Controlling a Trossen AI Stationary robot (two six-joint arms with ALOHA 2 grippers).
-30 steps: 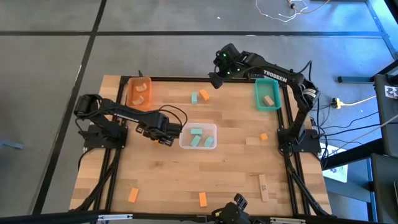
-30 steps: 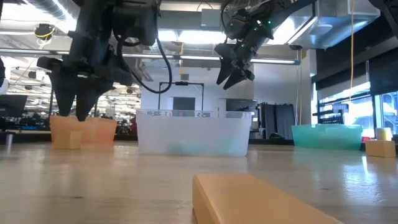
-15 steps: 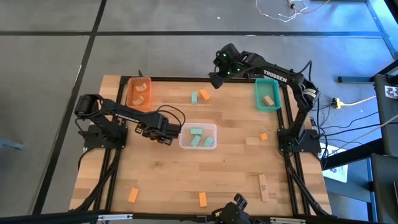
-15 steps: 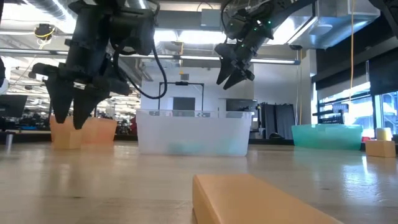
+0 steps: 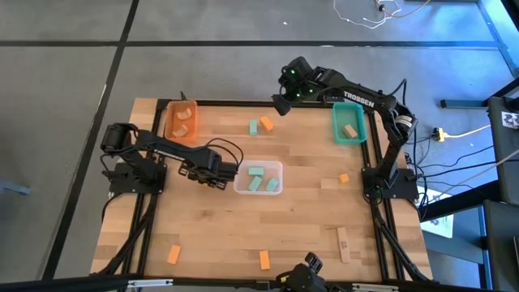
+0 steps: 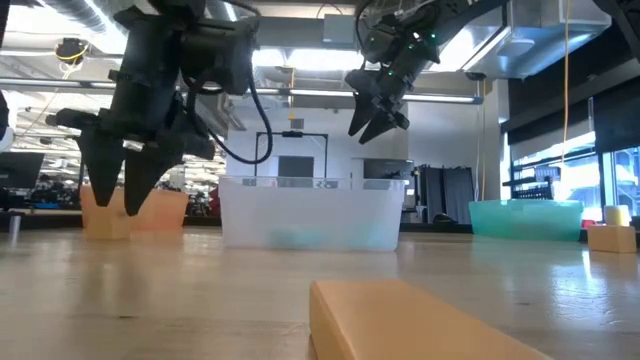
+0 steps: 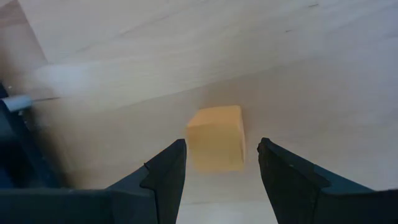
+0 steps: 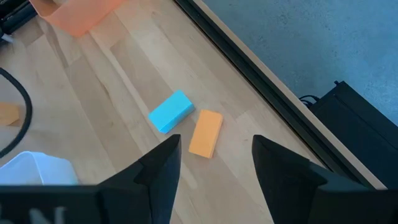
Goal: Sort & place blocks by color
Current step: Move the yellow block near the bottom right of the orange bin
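Observation:
My left gripper point(image 5: 208, 171) point(image 7: 222, 143) is open, pointing down just left of the clear tray point(image 5: 258, 178). Its fingers stand on either side of a small orange block point(image 7: 216, 137) lying flat on the table, without touching it; in the high view the gripper hides this block. My right gripper point(image 5: 280, 104) point(image 8: 214, 140) hangs open above the far edge, over a mint block point(image 8: 170, 112) and an orange block point(image 8: 206, 133) lying side by side. The clear tray holds mint blocks point(image 5: 261, 178).
The orange tray point(image 5: 182, 120) at far left holds two blocks. The teal tray point(image 5: 349, 124) at far right holds a tan block. Loose orange blocks point(image 5: 173, 254) point(image 5: 264, 259) point(image 5: 344, 178) and a tan block point(image 5: 343, 244) lie toward the near and right sides.
My left gripper has come down toward the table and hardly shifted sideways. The right arm has kept still.

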